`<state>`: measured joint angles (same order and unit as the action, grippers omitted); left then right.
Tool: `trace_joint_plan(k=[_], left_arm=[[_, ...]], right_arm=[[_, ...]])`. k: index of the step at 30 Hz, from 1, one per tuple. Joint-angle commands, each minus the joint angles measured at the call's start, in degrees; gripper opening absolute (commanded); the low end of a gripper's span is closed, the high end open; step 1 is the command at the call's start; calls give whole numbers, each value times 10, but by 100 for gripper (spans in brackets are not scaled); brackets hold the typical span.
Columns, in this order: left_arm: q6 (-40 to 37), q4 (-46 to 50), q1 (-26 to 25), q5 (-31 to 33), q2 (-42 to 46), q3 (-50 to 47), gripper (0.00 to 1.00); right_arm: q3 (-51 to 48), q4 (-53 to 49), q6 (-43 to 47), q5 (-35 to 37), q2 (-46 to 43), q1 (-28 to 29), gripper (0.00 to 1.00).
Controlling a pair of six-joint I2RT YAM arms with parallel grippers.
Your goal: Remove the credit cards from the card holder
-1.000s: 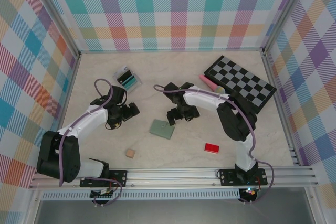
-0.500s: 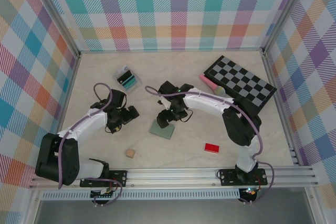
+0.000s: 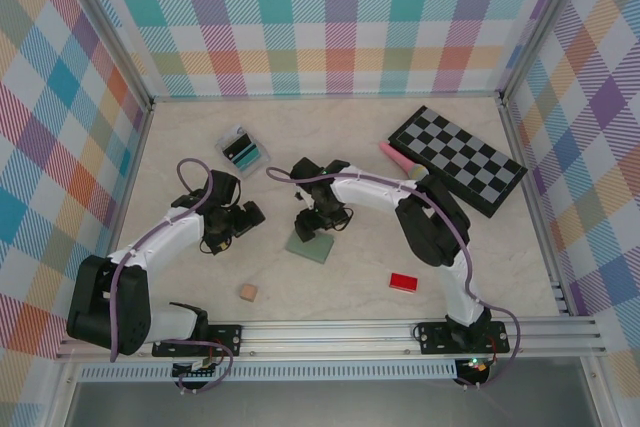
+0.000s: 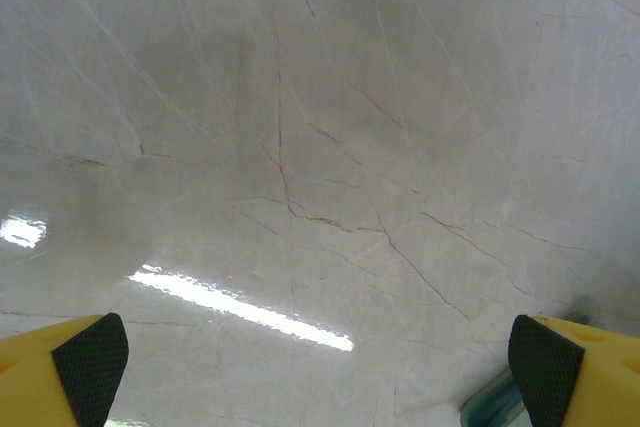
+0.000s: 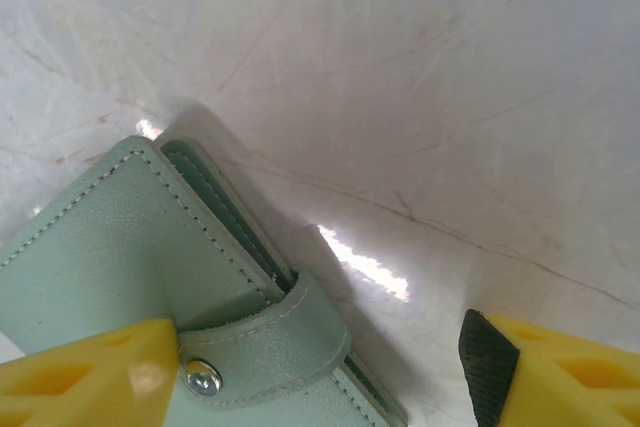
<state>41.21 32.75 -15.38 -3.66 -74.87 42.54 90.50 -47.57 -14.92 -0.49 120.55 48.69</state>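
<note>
Space lies open round the card holder (image 3: 308, 248): bare table (image 3: 200, 287) on its near and left sides, a red block (image 3: 403, 281) well off to the right, a tan cube (image 3: 247, 292) toward the front edge. The holder sits mid-table, shut, skewed to the table edges, long axis running far-left to near-right, its clasp tab (image 5: 265, 337) on the far edge. Right end effector (image 3: 313, 224) hangs over that edge, jaws apart, one finger (image 5: 90, 372) over the leather, the other over bare table. Left end effector (image 3: 238, 227) stands wide apart nearby, holding nothing.
</note>
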Motion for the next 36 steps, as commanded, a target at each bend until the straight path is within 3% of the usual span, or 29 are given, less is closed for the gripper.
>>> trace_joint_plan(k=[1, 5, 14, 24, 30, 36], left_arm=[[13, -3, -8, -16, 9, 2, 100], [28, -21, -14, -41, 6, -1, 99], [68, -114, -56, -144, -26, -10, 92], [134, -275, -99, -227, -84, -37, 67], [134, -310, -108, -254, -117, -34, 58], [116, -314, -121, -266, -156, -11, 46]], right_arm=[[-2, -17, -57, 73, 19, -11, 75], [-34, -5, -127, 53, 2, -53, 73], [-115, 84, -148, -174, -71, -108, 72], [-148, 129, -160, -303, -89, -109, 68], [-138, 92, -148, -192, -98, -112, 66], [-110, 75, -111, -153, -79, -107, 57]])
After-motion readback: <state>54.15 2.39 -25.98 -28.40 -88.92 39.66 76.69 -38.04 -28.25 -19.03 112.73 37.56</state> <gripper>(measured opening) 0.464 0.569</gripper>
